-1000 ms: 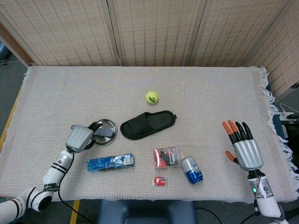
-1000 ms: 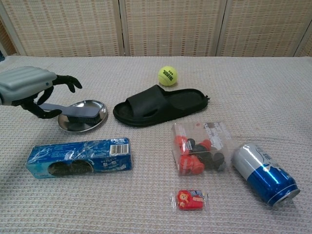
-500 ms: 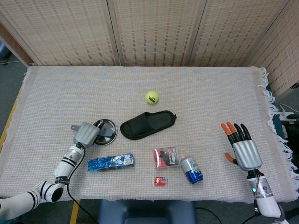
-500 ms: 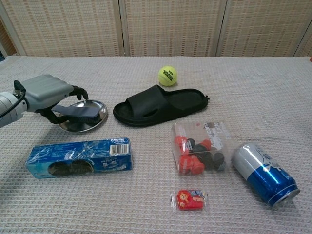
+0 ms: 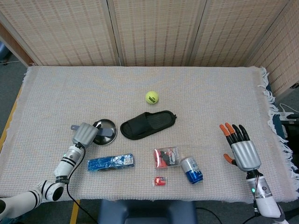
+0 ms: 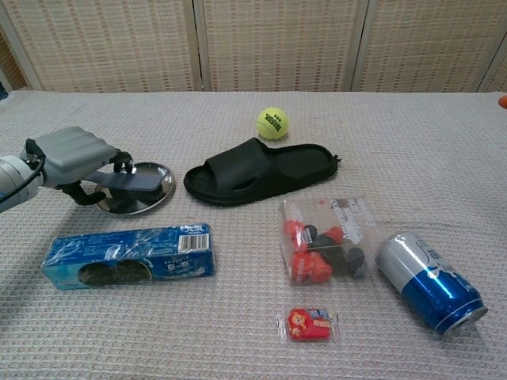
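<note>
Woven cloth covers the counter (image 5: 56, 88) before wicker screens. Left hand (image 6: 71, 156) grips a brush (image 6: 131, 184) lying across a steel dish (image 6: 154, 192), just beside a black slipper (image 6: 261, 170). Right hand (image 5: 243, 147) hovers with fingers spread wide, holding nothing, well apart from the can (image 5: 192, 170).

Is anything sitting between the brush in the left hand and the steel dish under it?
Nothing visible does. The left hand holds the brush by its handle, and the brush head lies right over the steel dish. The dish shows no other item; the black slipper lies apart, to its right.
</note>
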`<state>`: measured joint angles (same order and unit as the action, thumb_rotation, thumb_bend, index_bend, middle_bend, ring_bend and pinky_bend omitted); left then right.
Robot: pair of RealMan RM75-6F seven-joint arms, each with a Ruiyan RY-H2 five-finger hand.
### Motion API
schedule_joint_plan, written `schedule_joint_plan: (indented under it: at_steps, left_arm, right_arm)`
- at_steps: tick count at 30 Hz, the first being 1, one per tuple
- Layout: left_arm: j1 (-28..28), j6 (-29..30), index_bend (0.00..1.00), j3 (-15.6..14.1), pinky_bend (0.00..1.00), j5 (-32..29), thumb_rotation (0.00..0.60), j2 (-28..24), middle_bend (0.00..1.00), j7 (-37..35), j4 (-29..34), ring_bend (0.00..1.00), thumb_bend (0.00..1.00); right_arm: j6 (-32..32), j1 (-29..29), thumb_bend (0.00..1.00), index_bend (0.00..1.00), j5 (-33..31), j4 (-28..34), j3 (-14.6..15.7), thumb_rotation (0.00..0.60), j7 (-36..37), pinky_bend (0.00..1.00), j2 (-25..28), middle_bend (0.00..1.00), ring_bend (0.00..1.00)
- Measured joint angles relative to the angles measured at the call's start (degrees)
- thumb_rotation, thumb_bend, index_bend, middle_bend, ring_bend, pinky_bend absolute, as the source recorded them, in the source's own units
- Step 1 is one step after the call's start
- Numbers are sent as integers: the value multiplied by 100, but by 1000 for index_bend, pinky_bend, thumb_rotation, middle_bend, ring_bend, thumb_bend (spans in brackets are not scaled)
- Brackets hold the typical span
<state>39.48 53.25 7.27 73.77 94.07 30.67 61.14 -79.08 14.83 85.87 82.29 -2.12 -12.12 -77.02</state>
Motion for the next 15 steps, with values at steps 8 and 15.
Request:
schedule_joint_plan:
  at_steps: [8,15]
  left_arm:
    - [49,57,305,-60,1000,60,600,101,351,-53,-200,705,379]
    - [67,142,335,-89,1000,122,600,120,393,-132,-242,706,378]
  right_arm:
    - [129,8,104,0,-50,13,-14,600,-44,0,-10,0,0]
    - [218,16,105,0,-72,31,-19,600,-56,0,-7,0,0]
